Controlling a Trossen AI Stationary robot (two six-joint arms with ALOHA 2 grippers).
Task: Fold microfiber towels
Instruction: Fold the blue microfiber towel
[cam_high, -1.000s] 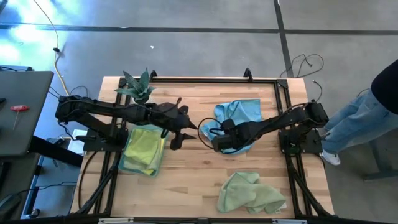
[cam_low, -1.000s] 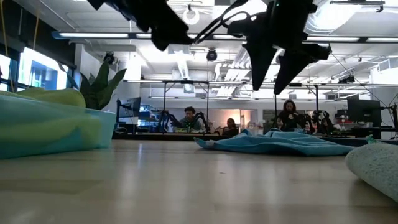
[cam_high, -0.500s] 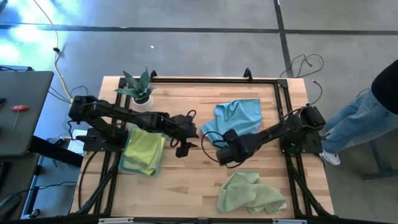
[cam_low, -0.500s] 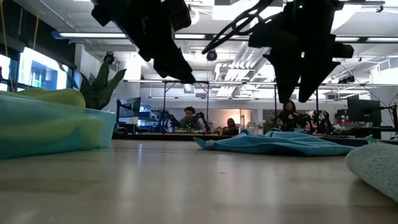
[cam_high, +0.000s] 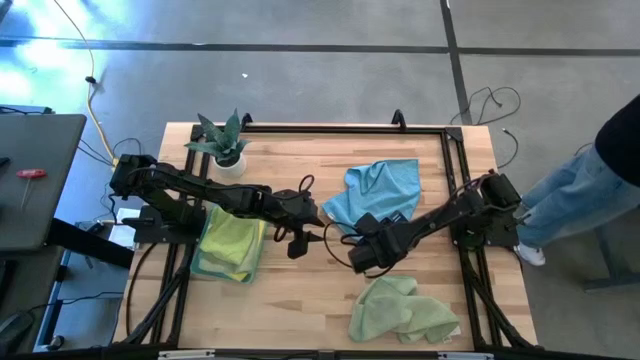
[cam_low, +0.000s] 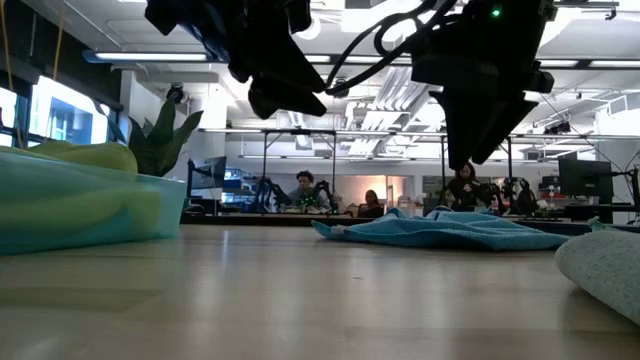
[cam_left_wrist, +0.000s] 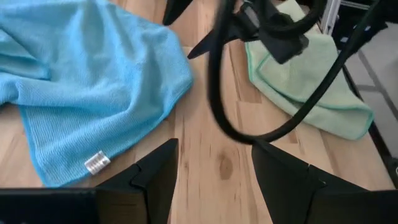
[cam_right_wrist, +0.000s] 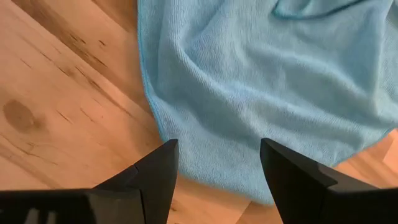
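Hovering spread and empty above the table (cam_high: 300, 300) between crumpled sky-blue towel (cam_high: 383, 188) and pale green towel (cam_high: 400, 310): left gripper (cam_high: 296, 248), right gripper (cam_high: 358, 262).

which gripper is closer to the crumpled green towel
Right. The right gripper hangs open at the blue towel's lower edge, near the green towel's upper left corner. The left gripper is open farther off, over bare wood near the table's middle.

Green towel (cam_low: 605, 268) was cut off by low view's edge; person (cam_high: 600, 170) cropped at high view's edge; right pincer's tips hid behind its arm.
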